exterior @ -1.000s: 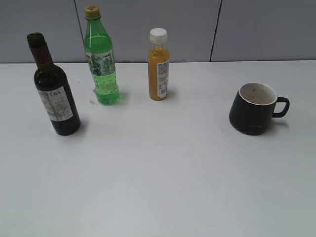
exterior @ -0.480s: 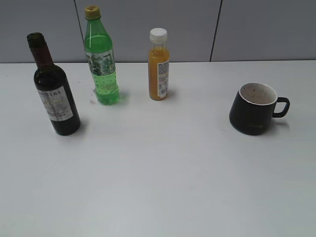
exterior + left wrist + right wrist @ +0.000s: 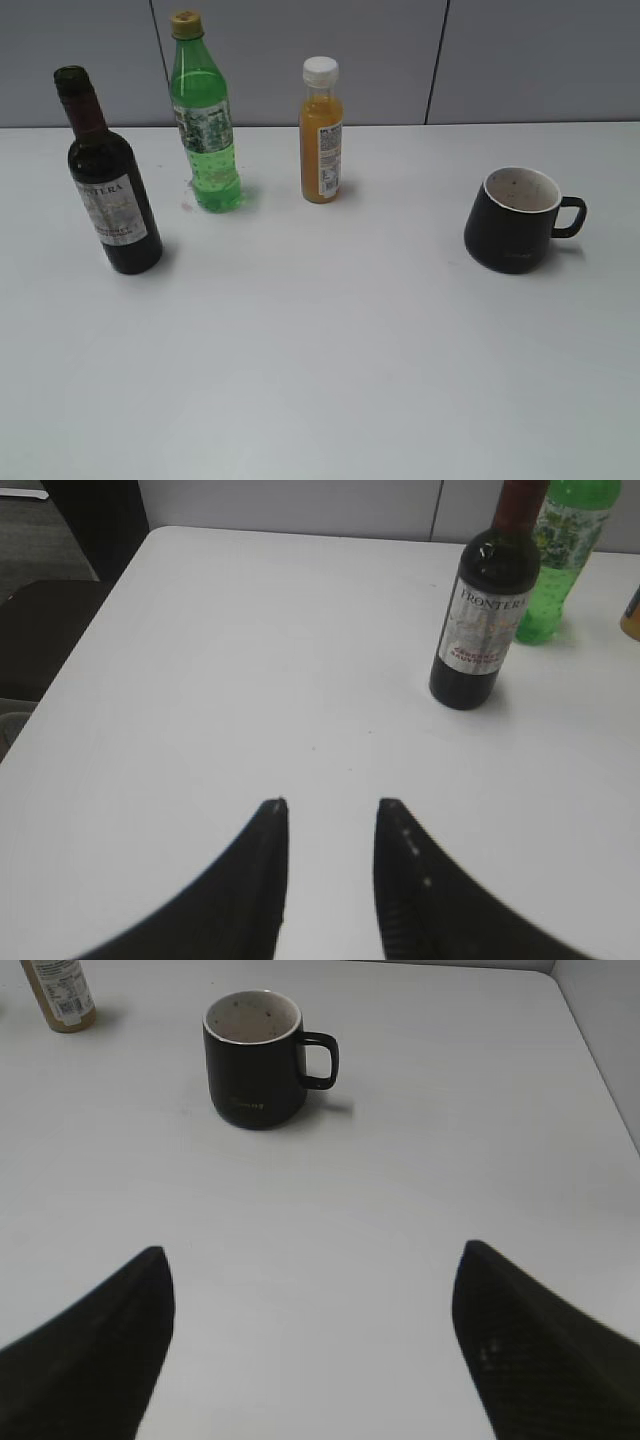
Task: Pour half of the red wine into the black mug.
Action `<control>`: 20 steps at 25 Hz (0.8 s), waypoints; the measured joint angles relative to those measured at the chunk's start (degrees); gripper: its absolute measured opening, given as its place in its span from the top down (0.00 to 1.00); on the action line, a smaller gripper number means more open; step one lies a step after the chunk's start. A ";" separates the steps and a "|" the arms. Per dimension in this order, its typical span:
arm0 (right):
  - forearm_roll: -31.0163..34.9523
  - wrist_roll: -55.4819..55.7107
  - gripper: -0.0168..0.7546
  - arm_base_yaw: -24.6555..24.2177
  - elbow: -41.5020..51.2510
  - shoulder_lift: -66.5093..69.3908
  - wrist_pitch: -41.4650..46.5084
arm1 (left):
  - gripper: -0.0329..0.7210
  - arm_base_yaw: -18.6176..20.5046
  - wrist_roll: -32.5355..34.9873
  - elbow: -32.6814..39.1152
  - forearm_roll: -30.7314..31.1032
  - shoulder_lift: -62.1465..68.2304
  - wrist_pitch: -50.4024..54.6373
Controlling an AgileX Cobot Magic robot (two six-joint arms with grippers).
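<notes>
The red wine sits in a dark glass bottle (image 3: 108, 190) with a white-grey label, upright and uncapped at the table's left; the left wrist view shows the same bottle (image 3: 485, 620) far ahead to the right. The black mug (image 3: 513, 219) stands upright at the right, handle pointing right, and it appears again as the mug (image 3: 254, 1057) in the right wrist view. My left gripper (image 3: 329, 802) hovers over bare table, partly open, nothing between its fingers. My right gripper (image 3: 310, 1248) is wide open, well short of the mug. Neither arm appears in the exterior view.
A bright green plastic bottle (image 3: 205, 120) and a small orange juice bottle (image 3: 321, 135) stand at the back between wine and mug. The white table (image 3: 330, 340) ends at a grey wall behind. The table's left edge (image 3: 60, 680) drops off near my left gripper.
In the exterior view the bottles and the mug have stayed where they were. No earlier wrist frames are given.
</notes>
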 joint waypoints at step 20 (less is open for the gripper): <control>0.43 0.05 0.12 0.00 -0.96 1.02 -5.94 | 0.66 0.00 0.00 0.00 0.00 0.00 0.00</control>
